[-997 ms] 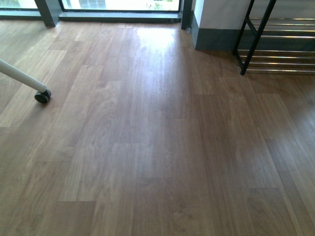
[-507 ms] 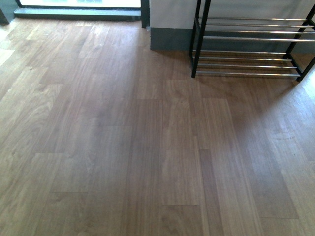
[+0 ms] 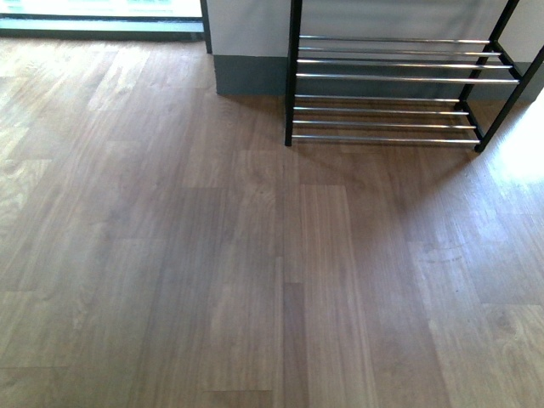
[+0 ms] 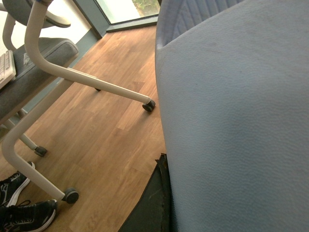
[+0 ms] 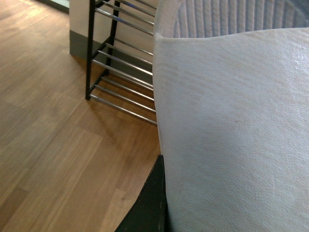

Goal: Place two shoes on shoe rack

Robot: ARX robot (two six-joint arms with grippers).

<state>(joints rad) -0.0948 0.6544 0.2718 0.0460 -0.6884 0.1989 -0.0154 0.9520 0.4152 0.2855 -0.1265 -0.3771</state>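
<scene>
The room has a wood-plank floor (image 3: 212, 255), brown and faintly glossy, running back to a white wall (image 3: 246, 25) with a grey skirting board (image 3: 251, 75). A strip of bright window (image 3: 102, 7) sits further left. From the front, the shoe rack (image 3: 293, 85) stands on the floor against that wall, right of centre. Its black posts and two tiers of thin chrome bars show, but its top is cut off by the frame edge. Neither arm appears in this view.

At the right wrist, the shoe rack (image 5: 90, 58) stands near. Its bars run behind a broad pale surface (image 5: 231, 135) with a leathery grain and a ribbed far edge. It sits so close to the camera that I cannot tell whether it is one of the shoes. A dark wedge (image 5: 149, 208) shows beneath it. The right gripper's jaws are shut, but I cannot tell whether they grip anything.

The left wrist shows much the same: a blue-grey grained surface (image 4: 231, 135) fills most of the picture above a dark wedge (image 4: 152, 203), and the left gripper is shut, though whether it grips anything cannot be made out. Beyond it is a chair (image 4: 96, 84) with white tubular legs on castors. Black trainers (image 4: 29, 215) lie on the floor beside one castor, partly cut off.
</scene>
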